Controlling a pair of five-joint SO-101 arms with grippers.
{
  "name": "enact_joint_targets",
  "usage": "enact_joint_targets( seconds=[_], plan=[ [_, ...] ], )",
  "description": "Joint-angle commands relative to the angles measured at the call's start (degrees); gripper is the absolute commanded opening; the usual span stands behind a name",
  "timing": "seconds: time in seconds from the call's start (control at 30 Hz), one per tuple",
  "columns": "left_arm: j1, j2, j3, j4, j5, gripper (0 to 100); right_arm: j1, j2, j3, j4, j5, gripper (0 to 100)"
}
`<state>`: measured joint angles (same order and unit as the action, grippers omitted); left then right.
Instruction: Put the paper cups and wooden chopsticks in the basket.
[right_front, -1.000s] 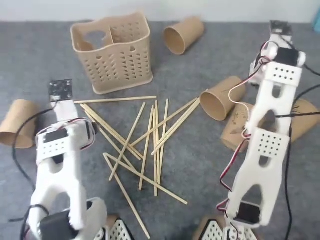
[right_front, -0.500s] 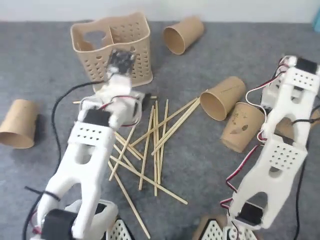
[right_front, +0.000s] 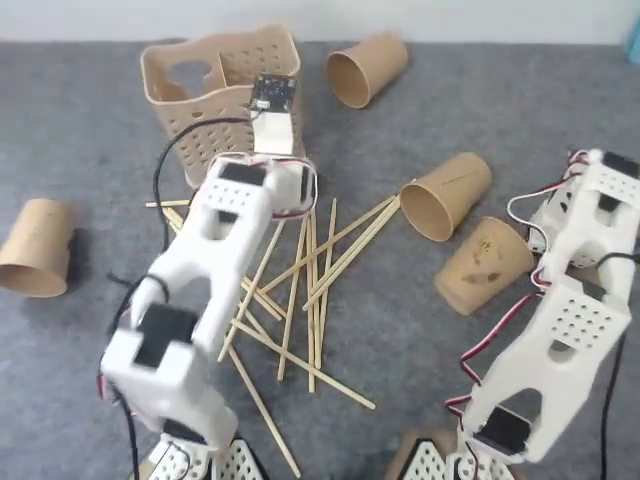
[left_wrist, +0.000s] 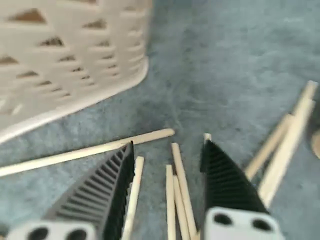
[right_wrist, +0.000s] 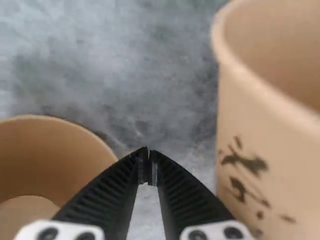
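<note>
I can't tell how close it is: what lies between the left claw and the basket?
In the left wrist view, one chopstick lies crosswise between the open left gripper and the basket; the rest of that gap is bare grey mat.

The high camera looks steeply down over the grey fuzzy-covered table (right_front: 420, 130), with the arm bases at its near edge. The left wrist camera sits low behind the left gripper (left_wrist: 167, 147), facing the beige perforated plastic basket (left_wrist: 65, 60) and pale wooden chopsticks (left_wrist: 75, 153). The high view shows both of these too. The right wrist camera, behind the right gripper (right_wrist: 148, 155), sits very near brown paper cups (right_wrist: 270, 125).
</note>
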<state>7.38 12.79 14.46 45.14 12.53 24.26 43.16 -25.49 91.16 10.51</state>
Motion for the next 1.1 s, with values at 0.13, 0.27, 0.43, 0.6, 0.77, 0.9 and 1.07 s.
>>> enact_joint_targets(
  seconds=[0.13,0.27,0.43,0.6,0.77,0.9,1.07],
  plan=[
    [-0.7,13.5,-17.7,6.5,9.1,14,0.7,-4.4,5.2,-5.8,2.6,0.9],
    [-0.7,17.0,-19.1,7.6,11.4,14,0.3,-4.4,5.5,-6.5,3.1,0.9],
    [-0.4,15.8,-19.9,14.1,15.9,14,0.1,-4.3,5.5,-7.7,3.2,0.9],
    [-0.4,16.2,-19.9,16.6,19.6,14,-0.4,-3.9,5.5,-7.7,3.3,0.9],
    [-3.2,17.6,-20.3,15.8,20.5,14,-0.4,-3.8,5.5,-7.7,3.4,0.9],
    [-1.3,16.9,-21.3,15.0,15.8,14,-0.4,-3.8,5.6,-7.7,4.2,0.9],
    [7.0,12.7,-21.5,15.6,7.0,13,-0.4,-3.8,5.6,-7.7,4.2,0.9]
  ],
)
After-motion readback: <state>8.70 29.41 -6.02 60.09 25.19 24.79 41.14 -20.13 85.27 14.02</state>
